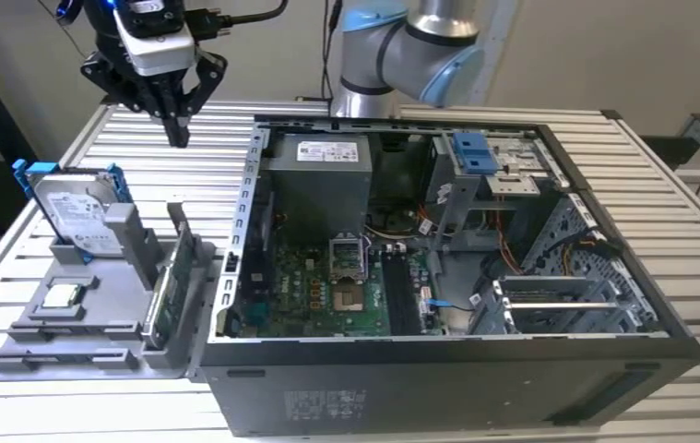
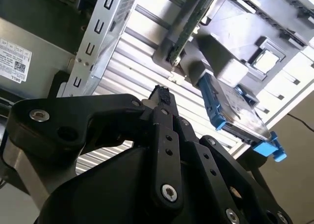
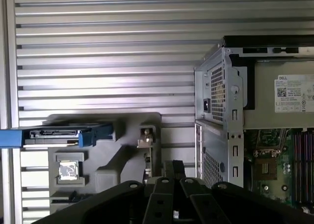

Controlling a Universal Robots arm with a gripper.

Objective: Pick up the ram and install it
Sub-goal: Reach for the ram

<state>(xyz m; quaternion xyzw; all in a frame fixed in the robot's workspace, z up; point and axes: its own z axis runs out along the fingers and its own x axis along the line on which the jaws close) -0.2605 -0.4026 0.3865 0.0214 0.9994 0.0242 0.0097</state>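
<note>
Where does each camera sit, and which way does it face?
Exterior view: off the arm, raised, looking down at the open computer case and parts holder; arm and gripper show.
First wrist view: on the wrist, facing down onto the parts holder; gripper links show.
Second wrist view: on the wrist, slanting along the shut fingertips.
Shared: all show the hard drive.

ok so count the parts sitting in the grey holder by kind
drive: 1
chip: 1
green card: 1
total: 3 that can be made out in the holder
</note>
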